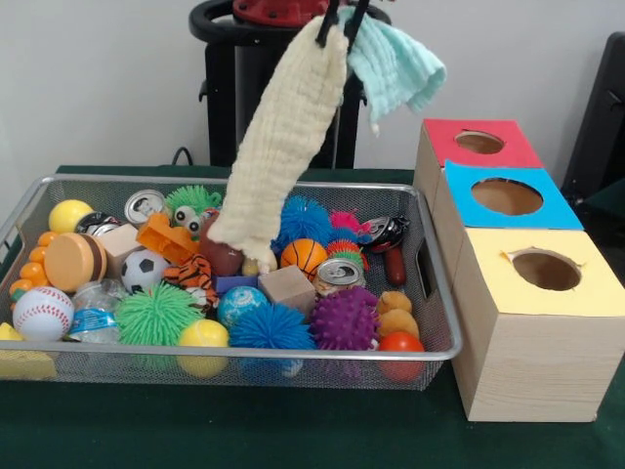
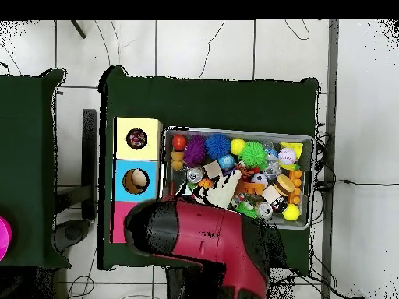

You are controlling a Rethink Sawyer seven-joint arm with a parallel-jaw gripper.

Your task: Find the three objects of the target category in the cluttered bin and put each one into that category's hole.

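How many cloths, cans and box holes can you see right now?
Cloths: 2, a cream cloth and a teal cloth, both hanging from the gripper.
Cans: at least 3, two at the left, one right of centre.
Holes: 3, red, blue, yellow.
Total: at least 8.

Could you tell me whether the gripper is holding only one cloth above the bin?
No, the gripper holds two: a cream cloth hanging down to the wire bin and a light blue cloth beside it.
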